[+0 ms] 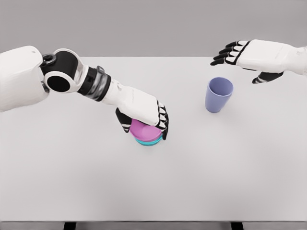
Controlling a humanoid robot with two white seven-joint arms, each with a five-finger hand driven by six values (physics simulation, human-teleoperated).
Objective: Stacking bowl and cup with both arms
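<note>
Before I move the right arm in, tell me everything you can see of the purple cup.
The purple cup is a plain lavender tumbler with no handle, matte like plastic, wider at the rim than at the base. It stands upright and open-mouthed on the white table, right of centre, and looks empty. Nothing touches it: the right hand hovers above and behind it with fingers spread, holding nothing. It stands well apart from the left hand.

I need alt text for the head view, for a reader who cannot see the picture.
The robot's left hand grips a pink bowl sitting on a teal bowl at the middle of a white table. To the right stands an upright lavender cup, and the open right hand hovers above and behind it.
</note>
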